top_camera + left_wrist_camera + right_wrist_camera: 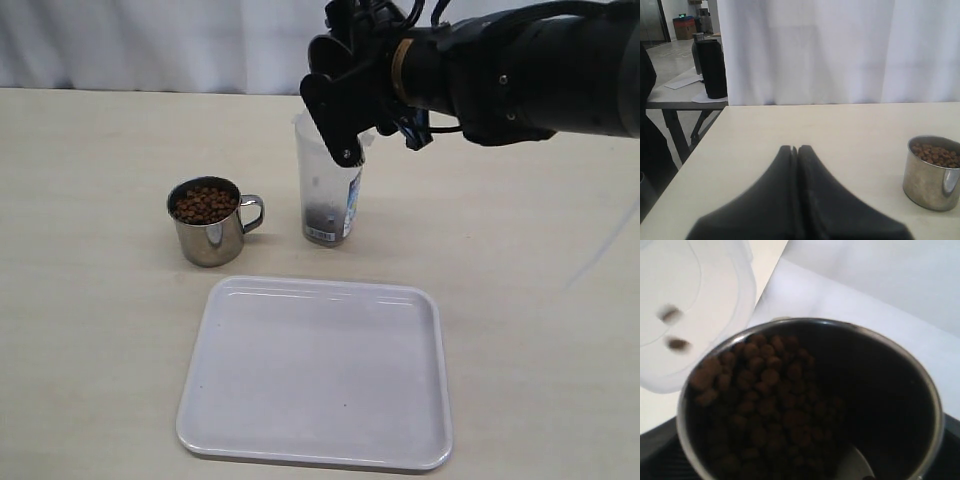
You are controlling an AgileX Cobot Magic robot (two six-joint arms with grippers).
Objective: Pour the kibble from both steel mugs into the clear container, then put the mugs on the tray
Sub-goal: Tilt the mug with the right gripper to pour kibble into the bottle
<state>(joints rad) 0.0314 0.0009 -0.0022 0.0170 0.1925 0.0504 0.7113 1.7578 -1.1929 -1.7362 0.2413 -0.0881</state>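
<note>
White curtain [150, 40] hangs behind a pale beige table [100, 330], and on it we see the tray [315, 370] lying flat and bare toward the near edge. Just beyond the tray's far edge, about midway along it, the clear container [325, 190] stands upright with a shallow dark layer of kibble [322, 215] at its bottom. Off the tray's far left corner a steel mug [210, 240] stands upright, apart from both tray and container, its handle turned toward the container and its own kibble [205, 204] filling it nearly to the rim.

We find the right gripper [352, 140] above the container's mouth, clamped on the second steel mug [900, 390]. In the right wrist view this mug is tipped toward the container's open rim [715, 300]; its pellets [765, 400] are heaped against the lower lip, and two blurred pellets [677, 344] show inside the translucent wall.

We see the left gripper [796, 148] high over the table, jaws pressed together on nothing, with the standing mug [932, 172] well off to its side
</note>
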